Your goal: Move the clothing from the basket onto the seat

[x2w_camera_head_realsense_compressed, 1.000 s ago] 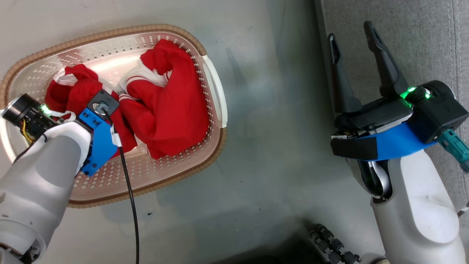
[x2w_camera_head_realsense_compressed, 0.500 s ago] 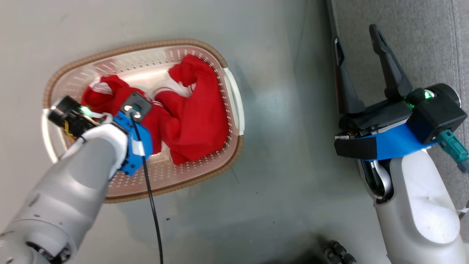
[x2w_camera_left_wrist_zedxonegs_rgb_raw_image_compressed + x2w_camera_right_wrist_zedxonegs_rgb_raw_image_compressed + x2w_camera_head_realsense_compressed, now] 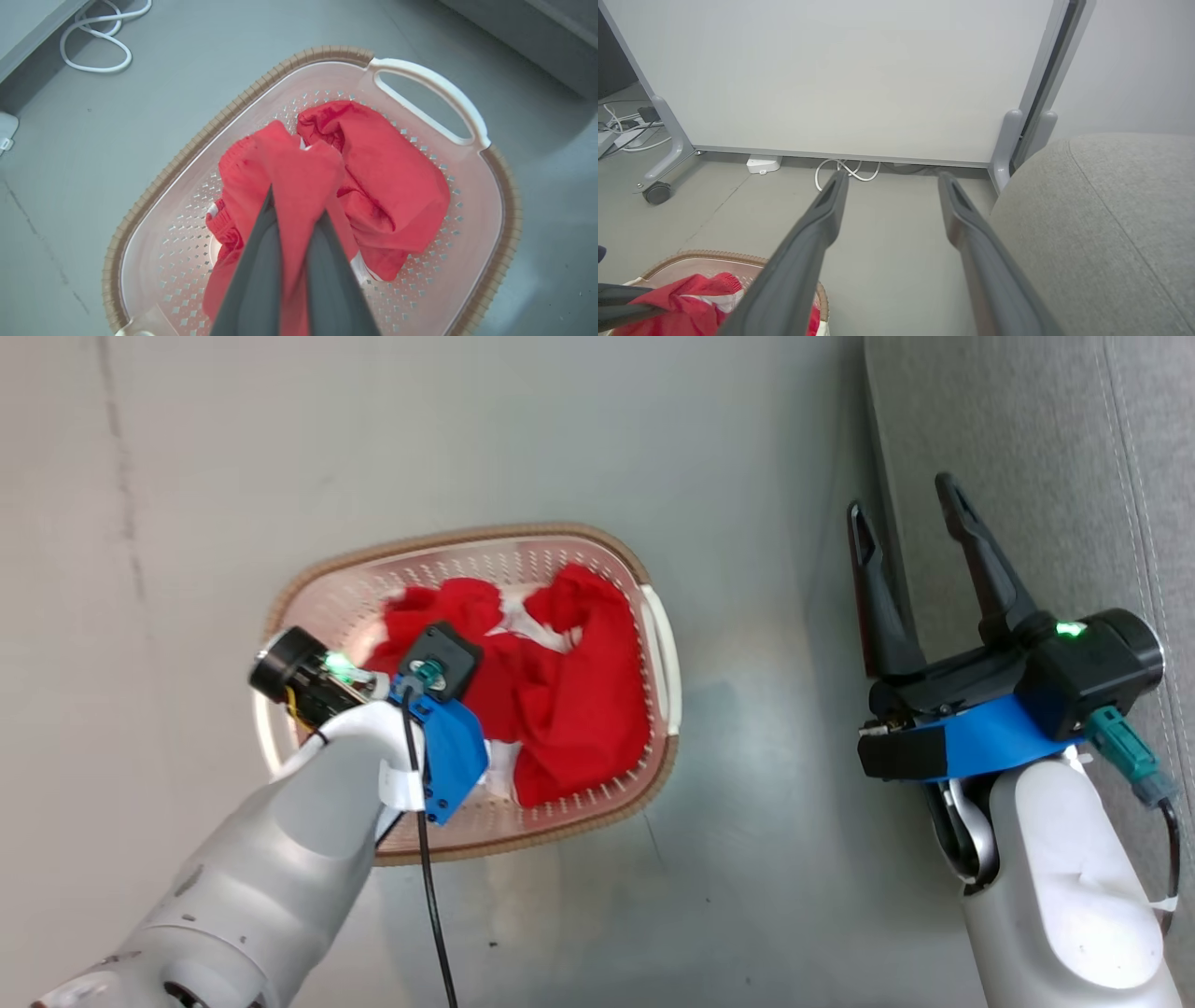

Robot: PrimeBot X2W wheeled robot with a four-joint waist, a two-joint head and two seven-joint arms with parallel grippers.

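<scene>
The basket (image 3: 653,644) stands on the grey floor with the red clothing (image 3: 579,700) in it. In the left wrist view my left gripper (image 3: 295,205) is shut on a fold of one red garment (image 3: 299,172), drawn up above the basket's (image 3: 430,84) floor. A second garment (image 3: 392,186) lies bunched beside it. In the head view the left wrist (image 3: 439,663) covers those fingers. My right gripper (image 3: 901,513) hangs open and empty at the front edge of the grey seat (image 3: 1036,448). The seat (image 3: 1101,224) is also at the right of the right wrist view, beside the right gripper (image 3: 892,176).
A white partition on castors (image 3: 831,74) stands beyond the basket, with a wheel (image 3: 656,192), a white box (image 3: 763,163) and a looped white cable (image 3: 93,46) on the floor at its foot. Bare grey floor (image 3: 766,803) lies between basket and seat.
The head camera has pulled back and shifted, so the basket looks smaller and further right. My left arm has risen with the red garment pinched. The right gripper has stayed open and risen a little.
</scene>
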